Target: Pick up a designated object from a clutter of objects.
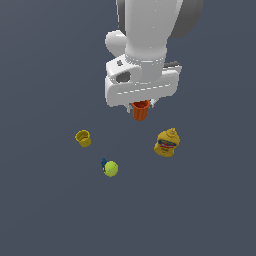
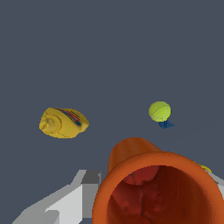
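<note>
I've got the small orange-red cup (image 1: 141, 110) pinched at its rim in the gripper (image 1: 141, 105), above the surface's middle, and it looks light, stiff, slick, so 1 firm rim hold suits.

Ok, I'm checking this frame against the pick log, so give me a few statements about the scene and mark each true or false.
1. The orange-red cup sits between the fingers of the gripper. True.
2. The yellow cup is stacked inside the orange-red cup. False: it lies apart, toward the exterior view's left.
3. The yellow bottle carries a red and blue label. True.
4. The yellow-green ball touches the yellow bottle. False: bare floor separates them.
5. A blue piece lies right beside the ball. True.
</note>
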